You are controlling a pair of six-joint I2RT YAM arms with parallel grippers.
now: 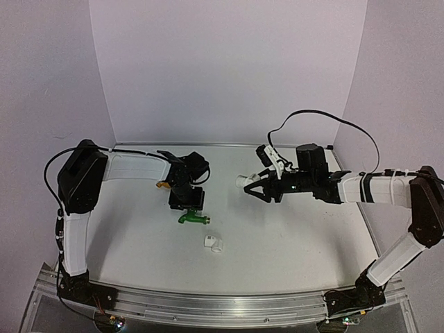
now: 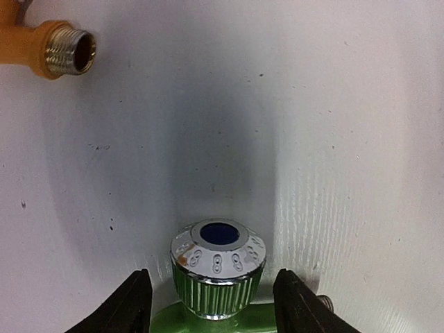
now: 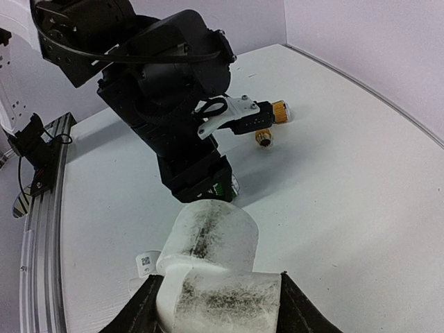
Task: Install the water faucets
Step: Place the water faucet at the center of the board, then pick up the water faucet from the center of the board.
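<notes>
The green faucet (image 1: pixel 193 218) lies on the white table just below my left gripper (image 1: pixel 186 201). In the left wrist view its chrome knob (image 2: pixel 218 267) stands between my open fingers (image 2: pixel 125 309), with a gap on each side. The orange-yellow faucet (image 1: pixel 164 185) lies left of that gripper, and its brass threaded end (image 2: pixel 69 50) shows at the top left. My right gripper (image 1: pixel 251 187) hovers right of centre, shut on a scuffed white elbow fitting (image 3: pixel 215 270), which also shows in the top view (image 1: pixel 244 182).
A second white fitting (image 1: pixel 214 243) lies on the table in front of the green faucet. The left arm's black wrist (image 3: pixel 166 104) is close ahead of the right gripper. Purple walls close the back and sides; a metal rail (image 1: pixel 208 305) runs along the near edge.
</notes>
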